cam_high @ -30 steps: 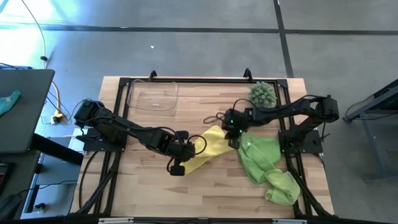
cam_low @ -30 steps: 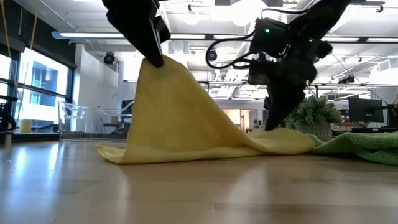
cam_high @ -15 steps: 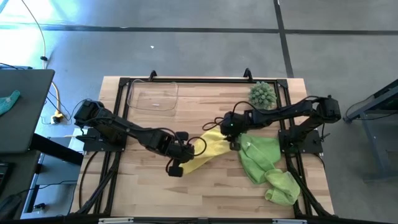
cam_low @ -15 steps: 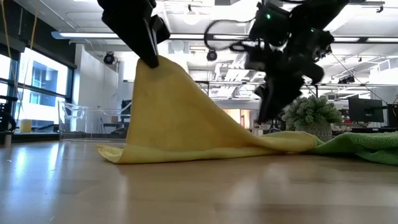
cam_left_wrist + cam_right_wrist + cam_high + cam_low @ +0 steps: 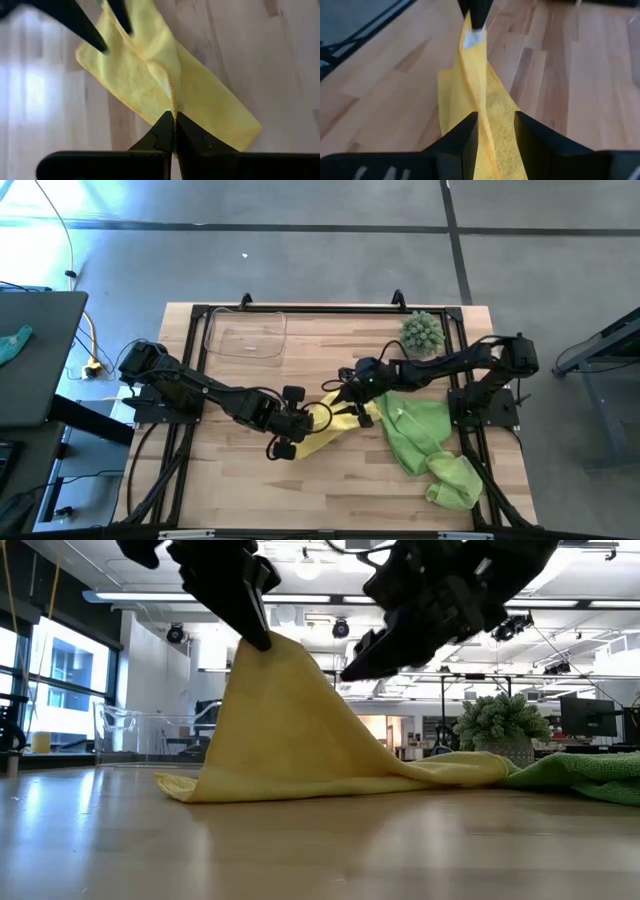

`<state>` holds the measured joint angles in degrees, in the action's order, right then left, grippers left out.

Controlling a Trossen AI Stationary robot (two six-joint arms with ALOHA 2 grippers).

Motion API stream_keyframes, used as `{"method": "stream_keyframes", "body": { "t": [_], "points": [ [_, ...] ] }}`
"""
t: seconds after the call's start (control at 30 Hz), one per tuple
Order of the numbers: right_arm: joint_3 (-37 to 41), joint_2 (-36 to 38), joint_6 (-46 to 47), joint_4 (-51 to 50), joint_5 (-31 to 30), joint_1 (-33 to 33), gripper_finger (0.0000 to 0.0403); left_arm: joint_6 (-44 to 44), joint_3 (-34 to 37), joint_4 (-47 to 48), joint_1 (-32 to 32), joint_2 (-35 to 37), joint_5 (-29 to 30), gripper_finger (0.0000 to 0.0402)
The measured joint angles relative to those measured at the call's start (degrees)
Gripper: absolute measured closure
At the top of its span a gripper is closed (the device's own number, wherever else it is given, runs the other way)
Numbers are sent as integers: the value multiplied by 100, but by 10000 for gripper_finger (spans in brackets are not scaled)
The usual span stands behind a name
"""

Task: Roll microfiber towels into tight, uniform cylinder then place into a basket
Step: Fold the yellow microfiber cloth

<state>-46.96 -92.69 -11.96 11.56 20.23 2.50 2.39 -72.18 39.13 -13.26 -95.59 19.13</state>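
We see the left gripper near the middle of the table, its fingers pressed together on a fold of the yellow towel. In the low view that pinch lifts the cloth into a tent, while its lower edges lie on the wood. The left wrist view shows the fingertips meeting on the towel's ridge.

The right gripper hangs above the same towel, just toward the table's far edge from the left one. Its fingers are spread, with the raised yellow ridge running between them; we cannot tell whether they touch it.

Two green towels lie crumpled near the table's right edge, reaching toward the front right corner and touching the yellow one. The clear basket sits at the far left corner, well apart from the cloths. A spiky green plant stands near the far right corner.
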Motion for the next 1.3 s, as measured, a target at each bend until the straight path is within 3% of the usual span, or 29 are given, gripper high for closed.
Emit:
{"method": "stream_keyframes", "body": {
  "t": [0.17,0.3,0.53,0.73,1.3],
  "points": [
    [4,-422,-9,532,58,-4,272,-69,0,-10,-4,0,267,398],
    [4,-668,-10,1012,557,0,272,-199,0,-67,-4,0,511,399],
    [4,-731,-20,924,1356,2,272,-264,0,-107,-4,0,1091,398],
    [4,-731,-109,244,1416,43,272,-264,0,-120,-2,0,1575,398],
    [4,-716,-208,-2402,1322,615,273,219,0,-100,-378,0,1544,399]
  ]
}}
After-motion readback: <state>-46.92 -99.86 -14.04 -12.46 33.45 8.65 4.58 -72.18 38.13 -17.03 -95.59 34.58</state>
